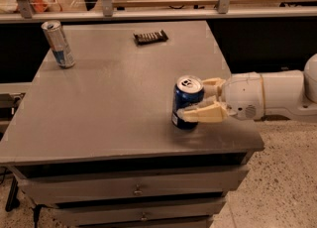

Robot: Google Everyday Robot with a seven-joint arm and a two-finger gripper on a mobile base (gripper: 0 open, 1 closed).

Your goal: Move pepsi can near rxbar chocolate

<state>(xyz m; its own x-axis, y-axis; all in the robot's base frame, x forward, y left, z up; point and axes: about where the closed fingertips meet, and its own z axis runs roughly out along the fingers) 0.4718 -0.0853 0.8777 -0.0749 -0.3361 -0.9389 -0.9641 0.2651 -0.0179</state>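
Note:
The pepsi can, dark blue with a silver top, stands upright near the table's front right edge. My gripper reaches in from the right and its cream fingers are shut on the can's sides, one in front and one behind. The rxbar chocolate, a small flat dark bar, lies at the far middle of the table, well away from the can.
A slim silver-and-blue can stands at the far left corner. The grey table has drawers below its front edge. A shelf rail with posts runs behind the table.

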